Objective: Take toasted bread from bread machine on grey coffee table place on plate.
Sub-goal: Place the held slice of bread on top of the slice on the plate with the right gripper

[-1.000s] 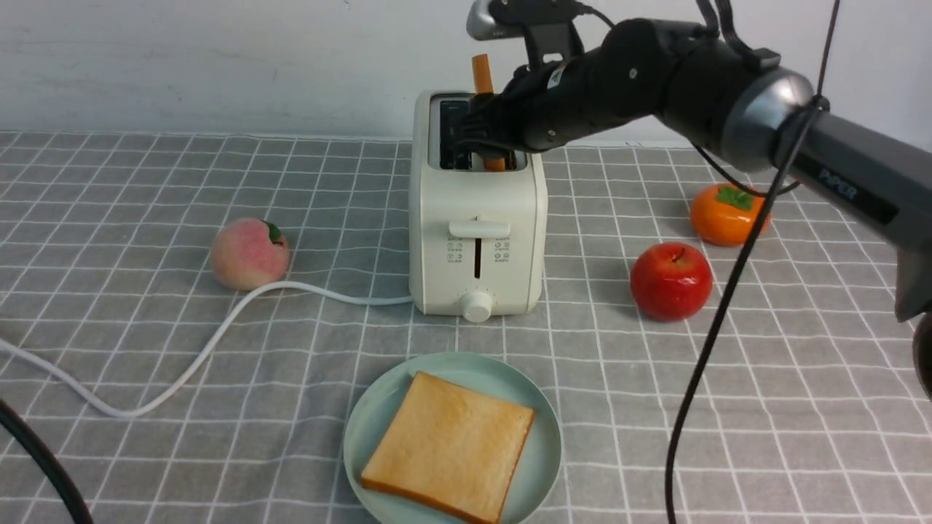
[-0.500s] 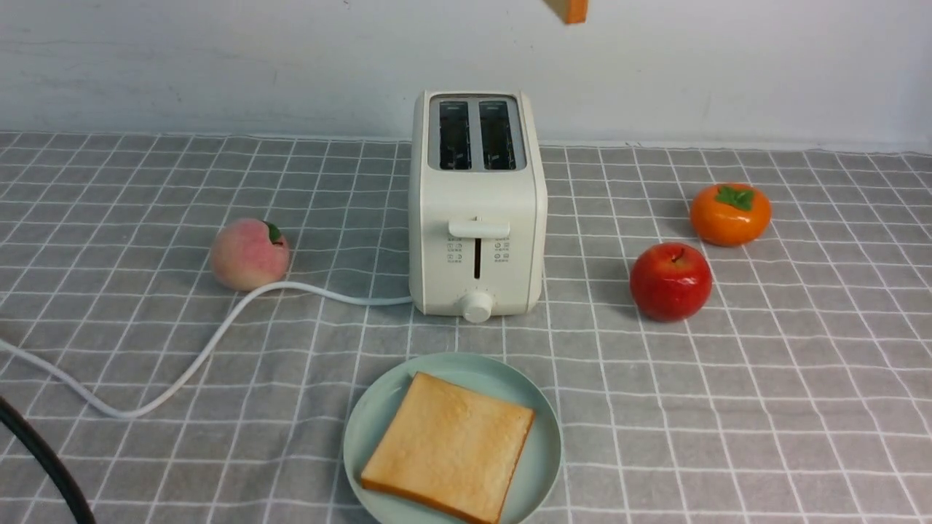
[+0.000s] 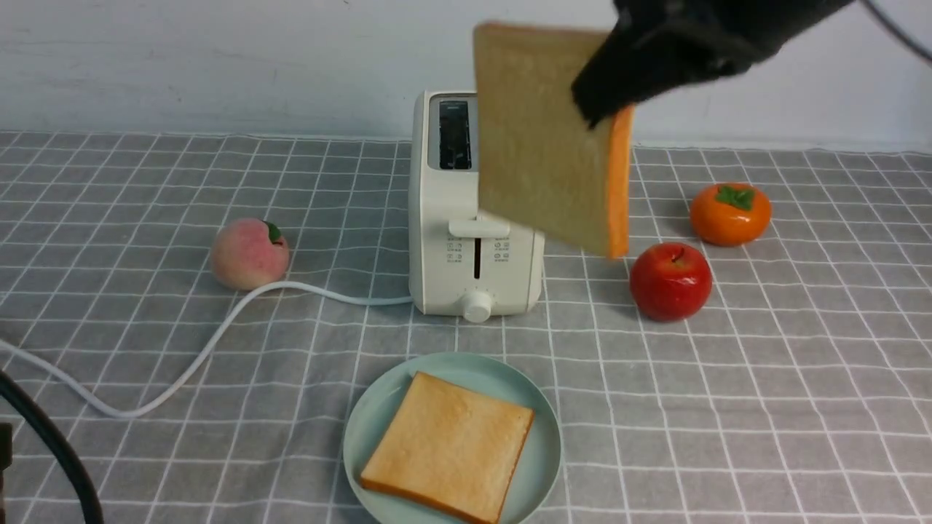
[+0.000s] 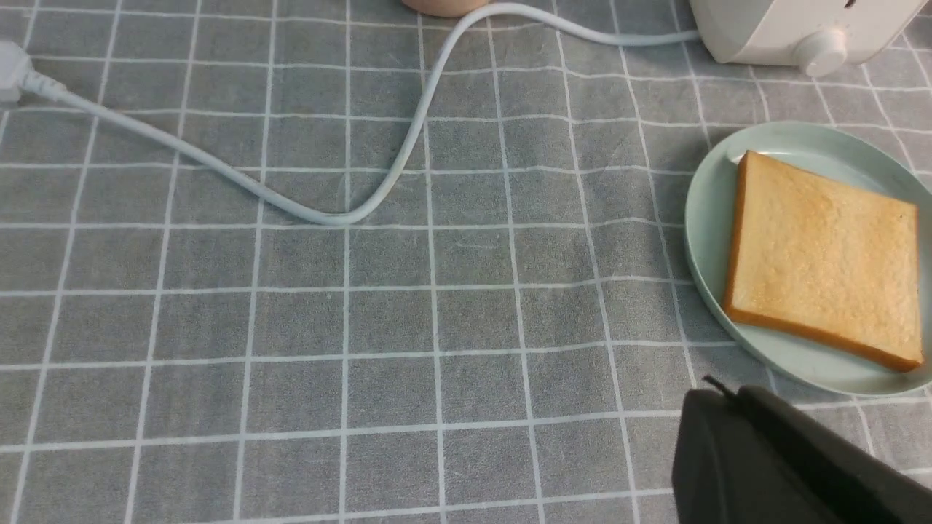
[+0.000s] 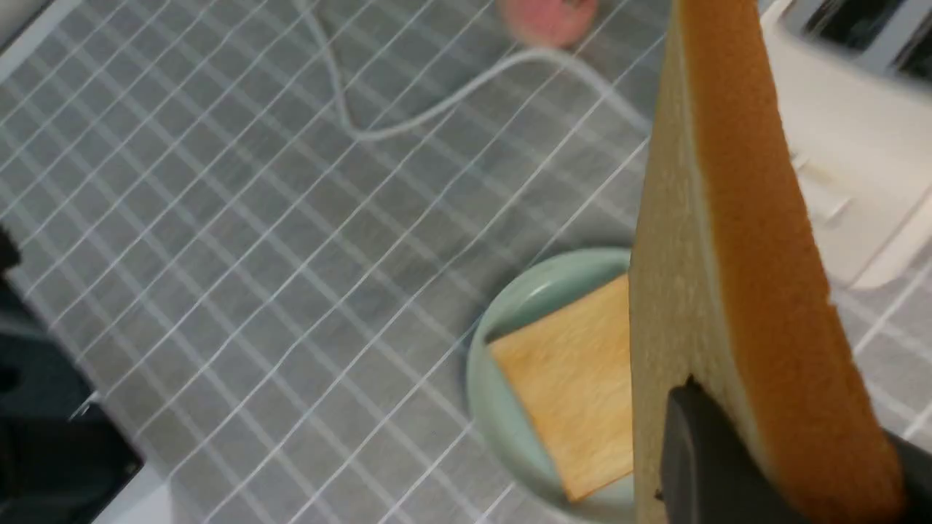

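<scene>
The raised slice (image 3: 546, 138) is best carried over the plate (image 3: 546, 444), tipped flat and lowered gently onto the slice already there (image 3: 451, 444), the grip being loosened only once it is supported; it is held upright, clamped in the right gripper (image 3: 604, 87), in front of the toaster (image 3: 473, 196); the left gripper (image 4: 735, 397) is closed; compared with the previous front view, the held slice has been brought down into full sight.

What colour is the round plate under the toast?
Pale green; the front view shows it best.
</scene>
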You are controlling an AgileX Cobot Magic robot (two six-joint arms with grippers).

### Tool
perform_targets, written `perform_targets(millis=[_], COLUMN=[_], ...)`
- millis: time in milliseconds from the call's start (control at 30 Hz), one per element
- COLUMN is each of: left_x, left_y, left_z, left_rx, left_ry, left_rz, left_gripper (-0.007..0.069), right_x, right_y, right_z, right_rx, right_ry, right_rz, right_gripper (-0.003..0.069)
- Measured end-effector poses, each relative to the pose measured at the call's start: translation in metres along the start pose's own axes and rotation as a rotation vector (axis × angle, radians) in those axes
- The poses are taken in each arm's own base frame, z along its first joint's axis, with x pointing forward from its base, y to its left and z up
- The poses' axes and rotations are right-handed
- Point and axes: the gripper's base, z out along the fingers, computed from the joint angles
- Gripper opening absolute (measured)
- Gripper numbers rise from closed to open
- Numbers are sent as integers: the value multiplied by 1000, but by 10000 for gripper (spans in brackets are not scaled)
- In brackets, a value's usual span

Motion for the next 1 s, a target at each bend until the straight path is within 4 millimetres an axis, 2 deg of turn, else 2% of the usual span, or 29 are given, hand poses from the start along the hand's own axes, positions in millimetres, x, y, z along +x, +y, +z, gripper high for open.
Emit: perform_targets(millis=[33, 67, 100, 167, 200, 233, 300, 367, 400, 533, 733, 833, 1000], left_x=[0, 1, 1, 2, 2, 2, 2, 2, 2, 2, 5, 13, 23], left_y=[0, 0, -1, -1, -1, -2, -2, -2, -2, -2, -1, 1, 4], left_z=[0, 0, 0, 0, 0, 0, 0, 0, 0, 0, 3, 9, 19], left_rx=[1, 4, 8, 13, 14, 18, 20, 22, 22, 23, 19, 8, -3], left_ry=[0, 9, 15, 21, 21, 22, 23, 24, 24, 25, 35, 66, 104], left_rz=[-1, -6, -10, -14, -14, -9, -8, -8, -8, -9, -8, -6, -5], left_gripper=[-14, -14, -14, -14, -14, -14, -14, -14, -14, -14, -14, -14, -14], right_x=[2, 20, 30, 44, 44, 56, 62, 75, 76, 90, 97, 98, 102], right_y=[-1, -8, -12, -19, -20, -28, -33, -46, -47, -61, -68, -69, -72], right_z=[3, 29, 43, 67, 70, 90, 101, 128, 129, 159, 173, 174, 174], right_rx=[-9, -80, -120, -171, -177, -197, -200, -203, -204, -214, -219, -215, -182], right_ry=[8, 86, 114, 110, 93, 64, 33, -9, -18, 4, 37, 43, 83], right_rz=[3, 37, 61, 98, 107, 132, 155, 252, 266, 389, 426, 419, 366], right_gripper=[113, 113, 113, 113, 113, 113, 113, 113, 113, 113, 125, 193, 381])
